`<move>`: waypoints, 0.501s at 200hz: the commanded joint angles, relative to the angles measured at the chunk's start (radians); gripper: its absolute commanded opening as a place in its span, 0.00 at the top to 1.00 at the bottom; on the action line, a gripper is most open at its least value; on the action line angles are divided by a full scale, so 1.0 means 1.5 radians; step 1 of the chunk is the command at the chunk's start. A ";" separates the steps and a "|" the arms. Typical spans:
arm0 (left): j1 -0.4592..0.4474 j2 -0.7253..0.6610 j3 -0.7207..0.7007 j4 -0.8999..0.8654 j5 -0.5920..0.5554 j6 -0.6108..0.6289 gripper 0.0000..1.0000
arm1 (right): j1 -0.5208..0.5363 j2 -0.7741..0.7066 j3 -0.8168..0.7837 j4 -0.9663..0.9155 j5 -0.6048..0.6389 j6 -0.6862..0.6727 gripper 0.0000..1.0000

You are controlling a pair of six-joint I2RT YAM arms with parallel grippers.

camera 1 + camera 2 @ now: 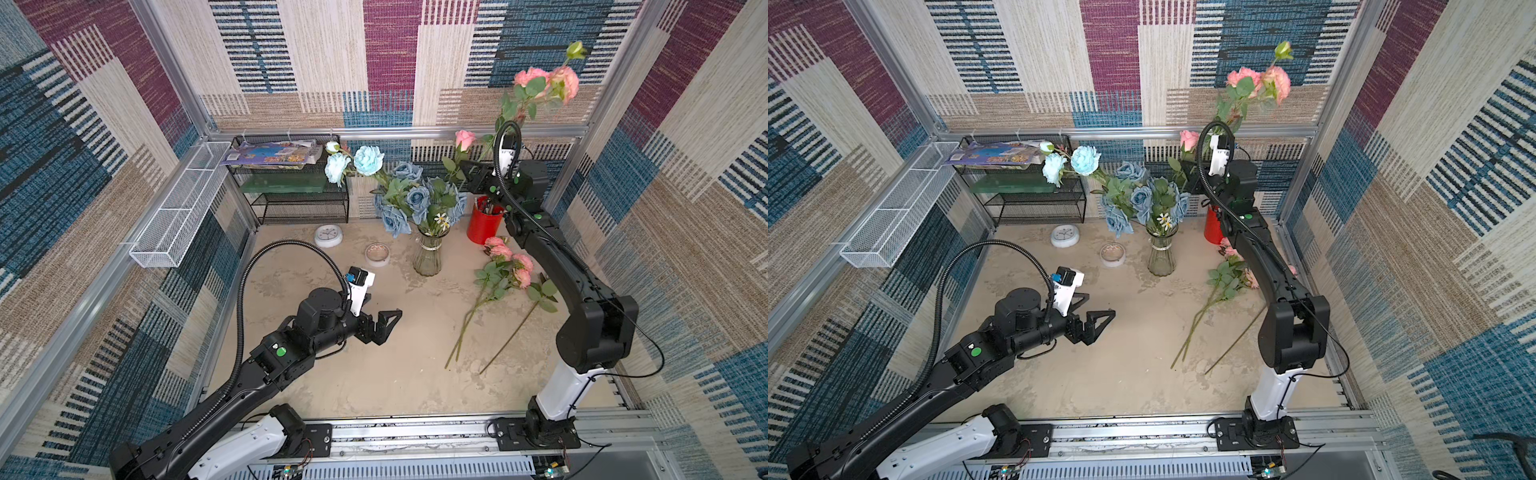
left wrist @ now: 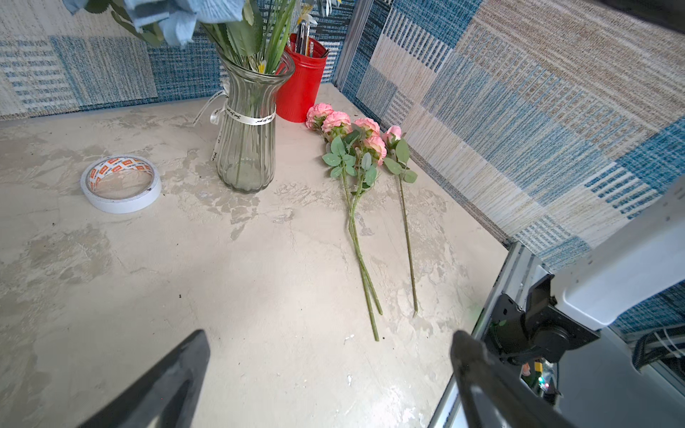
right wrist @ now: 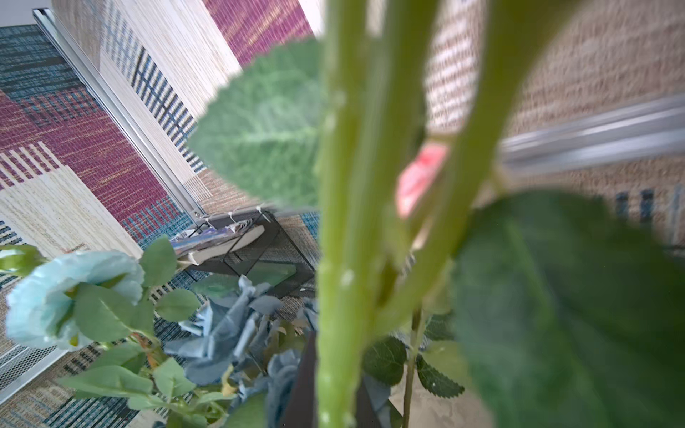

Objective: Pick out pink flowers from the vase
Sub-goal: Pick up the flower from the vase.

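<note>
Up beside the ribbed glass vase [image 1: 428,259], right gripper [image 1: 467,172] pinches stems of tall pink roses [image 1: 545,82], just below the branching, likely so blooms clear the blue roses [image 1: 417,198]. Stem ends hidden. More pink flowers [image 1: 509,266] lie on table [image 1: 332,374] by vase. Left gripper [image 1: 384,307] spread, empty.

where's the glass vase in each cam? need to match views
Top view: vase mid-table, between the tape roll and the red pen cup.
Top view: vase in the same spot.
Left wrist: vase between the tape roll and the red pen cup.
Right wrist: not in it.
Shared landmark: the blue roses, in all four.
</note>
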 commanded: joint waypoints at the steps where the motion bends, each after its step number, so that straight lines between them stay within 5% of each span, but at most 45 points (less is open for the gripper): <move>1: 0.000 -0.006 -0.006 0.030 0.015 -0.020 0.01 | 0.001 -0.047 0.012 -0.020 0.053 -0.047 1.00; 73: 0.000 -0.002 -0.018 0.051 0.019 -0.039 0.01 | 0.013 -0.205 -0.038 -0.047 0.170 -0.058 1.00; 100: 0.001 0.017 -0.011 0.066 0.015 -0.046 0.01 | 0.013 -0.265 -0.078 -0.126 0.283 -0.034 1.00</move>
